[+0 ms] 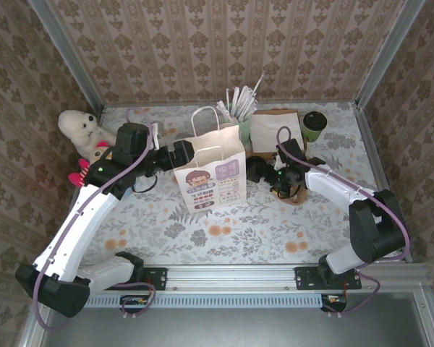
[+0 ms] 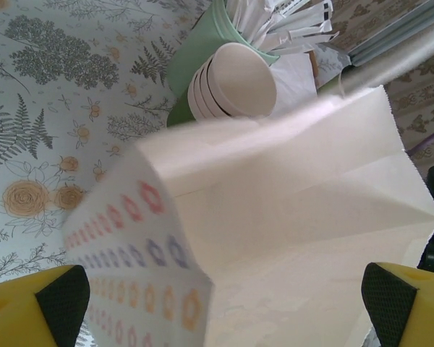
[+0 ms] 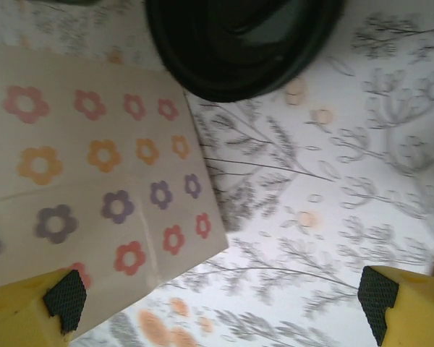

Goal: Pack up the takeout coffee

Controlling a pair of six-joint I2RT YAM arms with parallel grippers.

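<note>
Coffee (image 1: 315,124) near the table's (image 1: 166,217) far-right corner looks like light, crushable paper, so I'd pinch mid-body below the lid (image 1: 315,116), gently; left gripper (image 2: 224,303) and right gripper (image 3: 220,303) both gape empty.

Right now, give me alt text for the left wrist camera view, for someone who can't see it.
A white paper bag with coloured flower print looms close between the open left hand's yellow fingers. Beyond it, a stack of cream cups sits beside a green holder of white straws on the floral tablecloth.
</note>
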